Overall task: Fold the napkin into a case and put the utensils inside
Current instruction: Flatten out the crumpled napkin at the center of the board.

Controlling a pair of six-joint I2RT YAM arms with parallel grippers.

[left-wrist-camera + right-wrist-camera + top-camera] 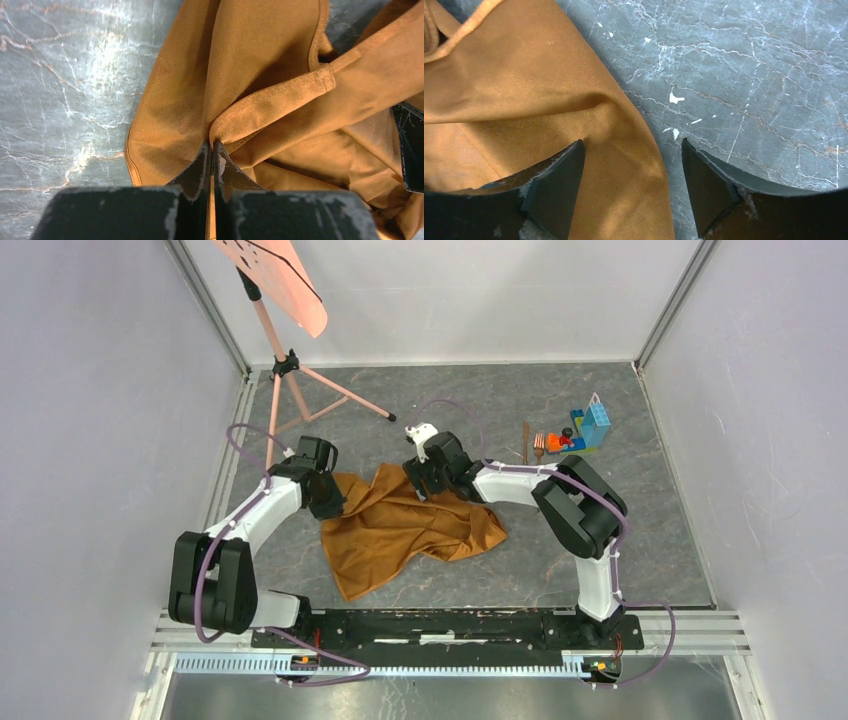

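Folding barely begun: the napkin (410, 525) lies crumpled on the desk (600, 560), left hand (212, 146) pinching a fold, right hand (631, 150) spread open over its edge. The utensils (532, 445) lie well apart, beside toy bricks (590, 425).

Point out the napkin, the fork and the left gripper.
napkin (400, 530), top view, middle of the crumpled cloth.
fork (539, 447), top view, its middle.
left gripper (213, 147), left wrist view, between fingertips pinching the napkin.

left fingers (196, 171): pinched together | right fingers (556, 186): spread wide, pointing down
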